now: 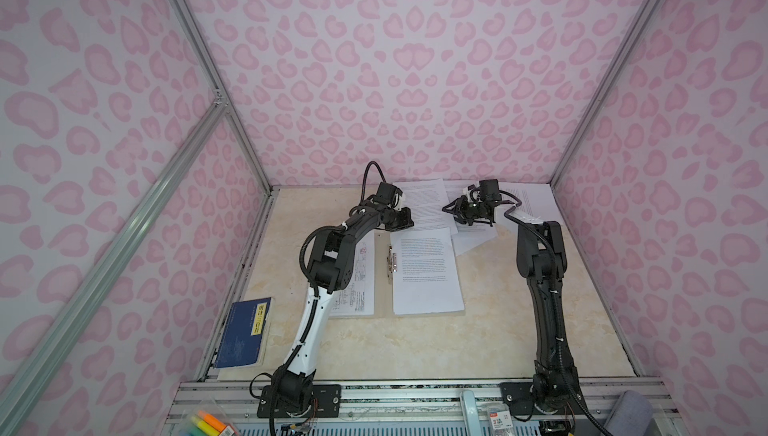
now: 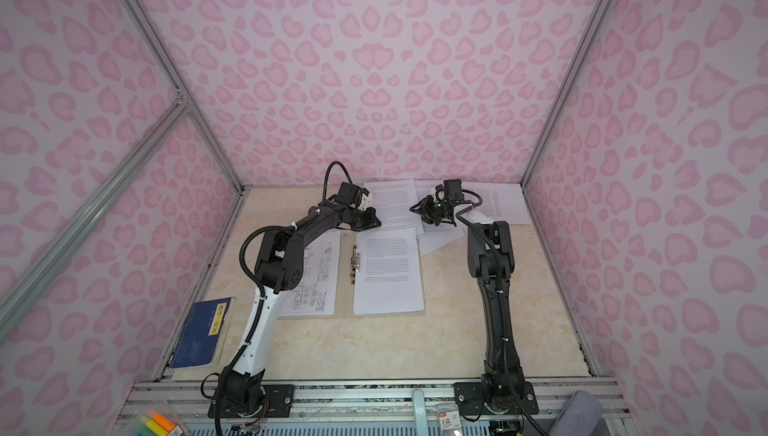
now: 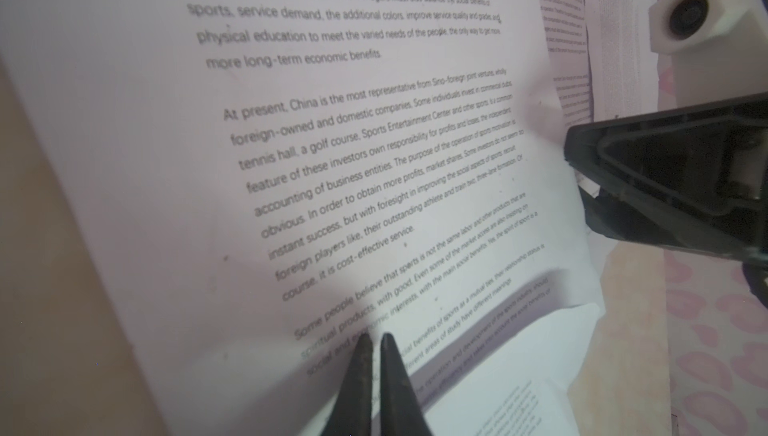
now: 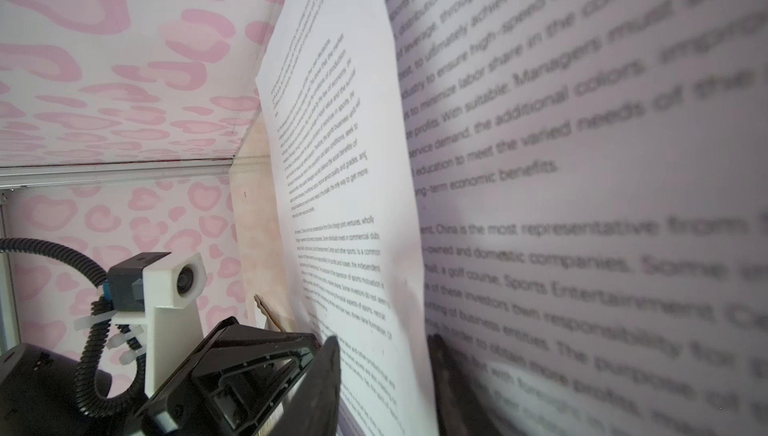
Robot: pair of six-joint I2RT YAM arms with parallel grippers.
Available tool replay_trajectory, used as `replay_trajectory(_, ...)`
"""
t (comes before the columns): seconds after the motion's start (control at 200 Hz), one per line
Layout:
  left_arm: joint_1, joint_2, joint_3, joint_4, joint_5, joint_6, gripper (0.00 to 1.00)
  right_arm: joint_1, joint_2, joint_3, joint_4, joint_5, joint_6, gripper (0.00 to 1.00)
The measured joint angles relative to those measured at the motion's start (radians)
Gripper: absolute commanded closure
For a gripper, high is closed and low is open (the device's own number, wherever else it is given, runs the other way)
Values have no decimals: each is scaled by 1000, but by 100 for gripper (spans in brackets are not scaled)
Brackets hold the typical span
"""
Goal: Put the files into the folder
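- Pink blotchy walls (image 1: 415, 60) all round, pale marbled table (image 1: 415, 346) underneath.
- Got the folder (image 1: 380, 288) lying open mid-table, metal clip (image 1: 391, 259) at the spine. Drawing sheet (image 1: 361, 288) on one leaf and text sheet (image 1: 426, 272) on the other, so partly loaded already by the look of it.
- Leaves the rest of the files (image 1: 422, 201) fanned out and overlapping along the back wall, just beyond the folder's far edge.
- Smells like a two-handed peel. Pinning a printed sheet with the left gripper (image 3: 376, 340), tips nearly together; can't tell whether any paper is actually pinched.
- Straddling a raised sheet edge with the right gripper (image 4: 384, 346), jaws apart, not clamped down yet. Seemingly the same sheet.
- Reaching far forward with both arms, elbows bent, wrists turned inward so the grippers face each other over the pile.
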Motion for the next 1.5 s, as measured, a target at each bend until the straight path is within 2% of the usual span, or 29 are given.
replay_trajectory(0.08,3,0,2,3,15,-10,76,2,14,34,5,-11,1,100)
replay_trajectory(0.145,3,0,11,-3,28,-10,65,5,21,61,10,-17,8,100)
replay_trajectory(0.165,3,-1,14,-5,31,-10,59,5,22,66,12,-18,8,100)
replay_trajectory(0.3,4,-6,44,-28,36,-9,43,5,2,76,25,-14,5,100)
replay_trajectory(0.495,8,-8,178,-41,34,16,36,4,-153,62,19,57,-42,100)
replay_trajectory(0.625,9,-25,204,-41,13,43,33,5,-260,55,8,117,-105,100)
replay_trajectory(0.71,9,-54,157,-32,-2,55,31,9,-341,35,-64,168,-147,100)
replay_trajectory(0.785,9,-118,25,-12,-15,61,26,22,-443,-29,-94,210,-178,100)
replay_trajectory(0.865,9,-218,-194,31,-19,58,19,44,-567,-121,-106,248,-202,100)
replay_trajectory(0.945,7,-319,-405,79,-24,34,16,72,-682,-212,-115,290,-218,100)
replay_trajectory(1.075,5,-462,-640,139,-37,31,13,149,-810,-296,-143,341,-237,100)
replay_trajectory(1.205,2,-671,-836,160,-58,31,13,252,-914,-367,-159,358,-253,100)
replay_trajectory(1.325,0,-974,-942,160,-74,35,12,305,-989,-439,-150,394,-251,100)
replay_trajectory(1.46,-1,-1495,-1043,179,-106,51,12,355,-1070,-569,-109,409,-213,100)
replay_trajectory(1.5,-1,-1606,-1067,194,-108,63,11,363,-1089,-614,-90,409,-200,100)
